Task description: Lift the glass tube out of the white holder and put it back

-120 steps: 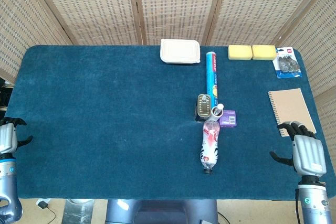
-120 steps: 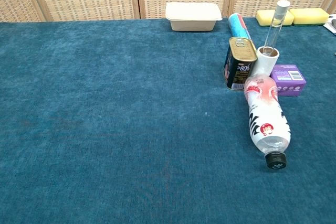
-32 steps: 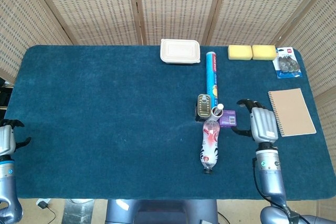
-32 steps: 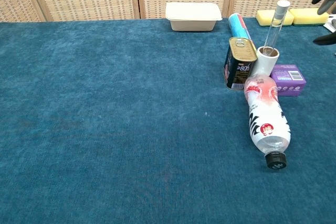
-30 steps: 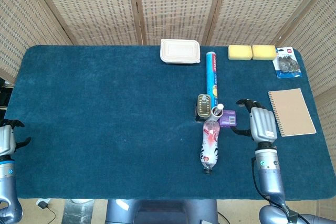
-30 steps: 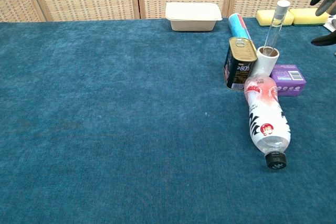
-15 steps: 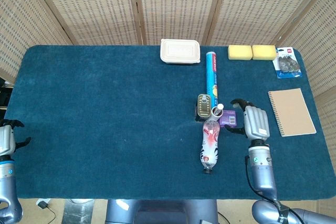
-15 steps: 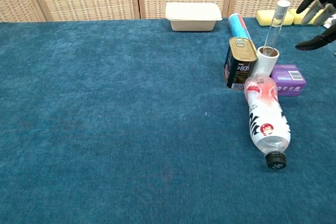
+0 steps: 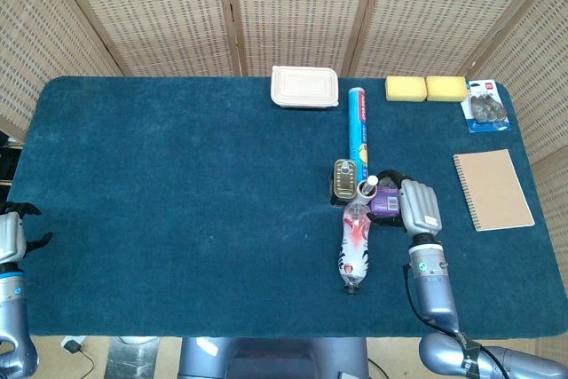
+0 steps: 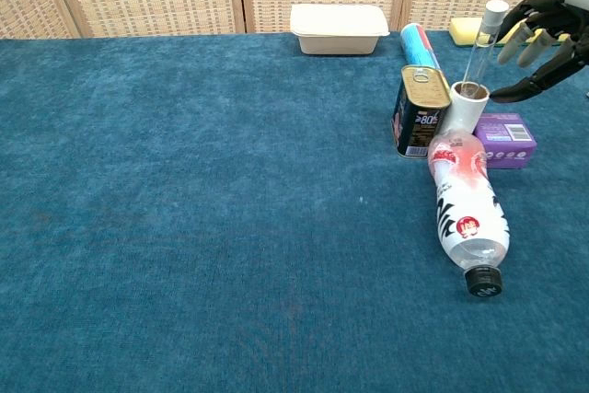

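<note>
A clear glass tube [image 10: 481, 46] with a white cap stands tilted in a short white holder [image 10: 467, 108], right of centre on the blue cloth. From above the tube's cap [image 9: 372, 181] and the holder [image 9: 364, 190] show as small circles. My right hand [image 10: 543, 32] hovers just right of the tube, fingers spread and a little apart from the glass, holding nothing; from above the right hand [image 9: 413, 202] sits over a purple box. My left hand [image 9: 11, 233] stays at the table's near left edge, fingers spread, empty.
A tin can [image 10: 421, 111] touches the holder's left side. A plastic bottle [image 10: 469, 205] lies in front of it, and a purple box [image 10: 505, 140] sits to its right. A blue roll [image 9: 358, 127], a white lidded container [image 9: 304, 86], yellow sponges [image 9: 426, 88] and a notebook [image 9: 493, 188] lie further off.
My right hand has moved left from the notebook's edge to just beside the tube. The tube, holder and left hand have not moved.
</note>
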Motion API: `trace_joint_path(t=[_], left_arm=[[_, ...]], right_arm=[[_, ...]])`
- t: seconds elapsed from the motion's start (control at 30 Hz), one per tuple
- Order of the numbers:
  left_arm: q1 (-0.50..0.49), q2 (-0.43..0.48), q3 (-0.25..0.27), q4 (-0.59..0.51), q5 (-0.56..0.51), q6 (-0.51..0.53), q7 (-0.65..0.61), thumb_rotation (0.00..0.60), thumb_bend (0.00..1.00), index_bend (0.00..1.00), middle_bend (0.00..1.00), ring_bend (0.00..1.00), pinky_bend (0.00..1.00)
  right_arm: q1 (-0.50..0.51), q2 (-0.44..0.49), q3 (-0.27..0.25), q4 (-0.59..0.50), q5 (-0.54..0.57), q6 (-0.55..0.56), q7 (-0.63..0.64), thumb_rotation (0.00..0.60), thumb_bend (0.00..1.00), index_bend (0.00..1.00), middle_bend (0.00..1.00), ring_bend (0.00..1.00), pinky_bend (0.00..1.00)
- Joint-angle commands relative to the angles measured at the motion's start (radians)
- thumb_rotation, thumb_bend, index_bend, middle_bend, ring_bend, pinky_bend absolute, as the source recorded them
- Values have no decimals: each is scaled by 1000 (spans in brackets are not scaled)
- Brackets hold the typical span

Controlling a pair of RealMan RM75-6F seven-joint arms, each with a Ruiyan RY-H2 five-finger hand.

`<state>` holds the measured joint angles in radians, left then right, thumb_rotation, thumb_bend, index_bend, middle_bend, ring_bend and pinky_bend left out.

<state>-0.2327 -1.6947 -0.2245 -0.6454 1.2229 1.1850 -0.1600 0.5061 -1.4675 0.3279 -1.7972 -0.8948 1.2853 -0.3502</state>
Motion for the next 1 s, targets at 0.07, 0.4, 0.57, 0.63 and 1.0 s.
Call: trace_joint_path(t=[0.07,0.4,0.57,0.63,1.0], left_arm=[[0,0,0,0,0,0,0,600,153,453,419,234,315],[4,-1,-2,-2,-4,4,3,600,154,453,419,234,316],[9,-1,-4,-6,-9,7,7,600,153,453,419,233,316],[10,-1,-5,-7,-10,8,9,600,152,453,419,233,316],[15,1,-7,-15,-14,12,15,600,152,453,419,233,316]], right_arm=[[10,-12,1,13,2,2,-7,600,147,335,396,381,444],[37,-40,9,42,1,4,-23,600,147,347,411,391,444],[46,-47,11,51,7,-2,-26,600,147,363,421,402,445],[48,-49,11,55,9,-2,-27,600,147,367,426,406,446],[63,-58,12,75,21,-15,-31,600,148,381,438,419,448]])
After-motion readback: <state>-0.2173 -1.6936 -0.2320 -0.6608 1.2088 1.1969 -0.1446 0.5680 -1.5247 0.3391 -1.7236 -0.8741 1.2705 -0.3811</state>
